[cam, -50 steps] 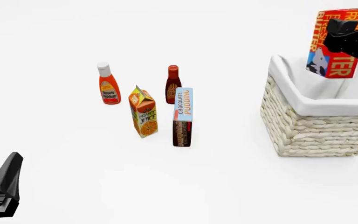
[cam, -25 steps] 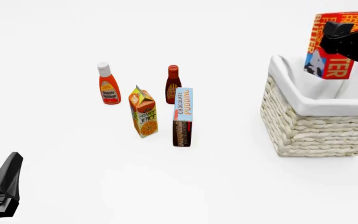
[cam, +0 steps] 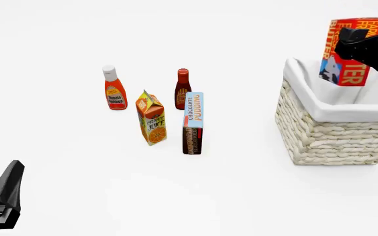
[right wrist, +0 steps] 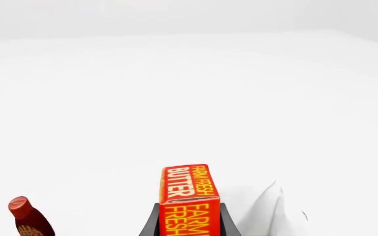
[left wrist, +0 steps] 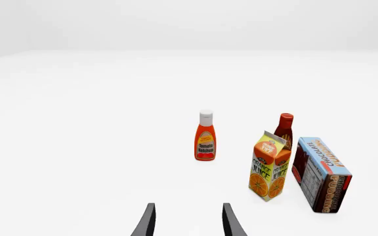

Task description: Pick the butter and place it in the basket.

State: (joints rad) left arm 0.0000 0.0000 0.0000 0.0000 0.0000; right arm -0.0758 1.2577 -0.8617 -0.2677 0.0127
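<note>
The right gripper (cam: 365,43) was raised at the upper right of the front view, its fingers clamped on either side of the butter carton (cam: 344,51). The carton was upright and slightly tilted, held in the air above the near-left part of the basket's opening, clear of the white lining. The right wrist view confirmed the grip: the carton (right wrist: 189,196) sat between the two dark fingers (right wrist: 151,222), lettering legible on its top and front faces.

The wicker basket (cam: 333,137) stood on the white table (cam: 241,196) at the right, well apart from the other groceries.

The left gripper (cam: 2,199) rested low at the near-left corner of the front view. In the left wrist view its two fingertips (left wrist: 147,222) stood apart with nothing between them.

At mid-table stood a cluster of four items: a tomato ketchup bottle (cam: 114,88) with a white cap at the left, a dark sauce bottle (cam: 182,88) with a red cap behind, an orange juice carton (cam: 151,118) in front, and a chocolate pudding box (cam: 193,123) just beside it on the right.
</note>
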